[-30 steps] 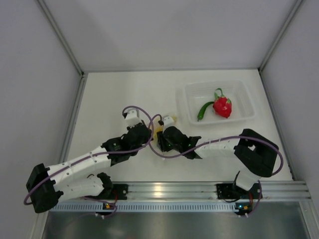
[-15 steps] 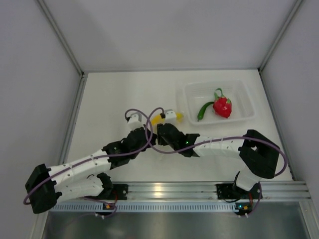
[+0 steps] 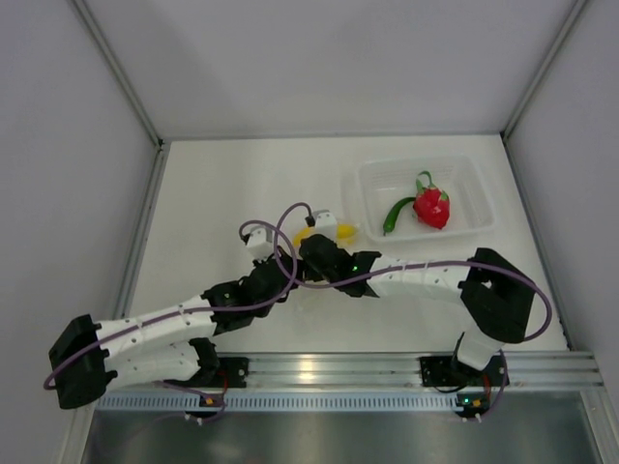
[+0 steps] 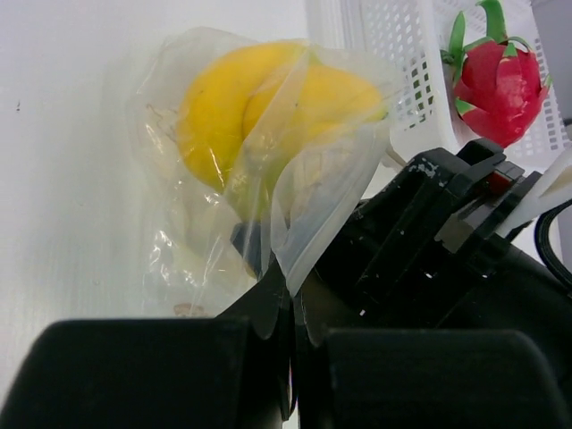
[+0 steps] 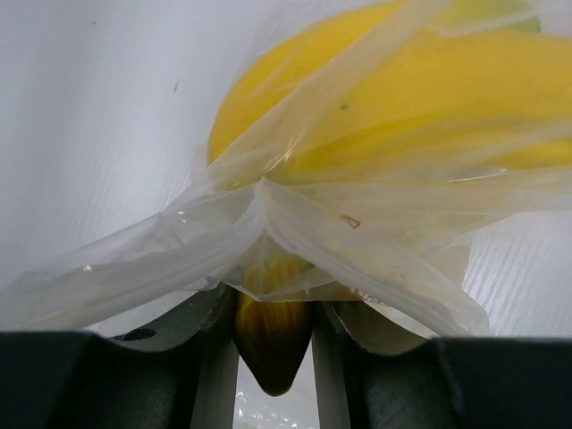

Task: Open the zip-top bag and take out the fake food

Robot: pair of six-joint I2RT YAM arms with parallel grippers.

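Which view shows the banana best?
Left wrist: most of the banana shows through the clear bag. Right wrist is too close and crops the banana, with bag folds across. Top external shows only small yellow bits beside the arms.

The right pincer (image 5: 273, 357) seems to pinch the banana (image 5: 420, 89) by its dark stem; just beyond, the crinkled zip-top bag (image 5: 357, 228) wraps the yellow fruit.

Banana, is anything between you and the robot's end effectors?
Partly. The clear zip-top bag wraps the banana. The left end effector pinches its plastic; the right end effector pinches the fruit's bare stem end.
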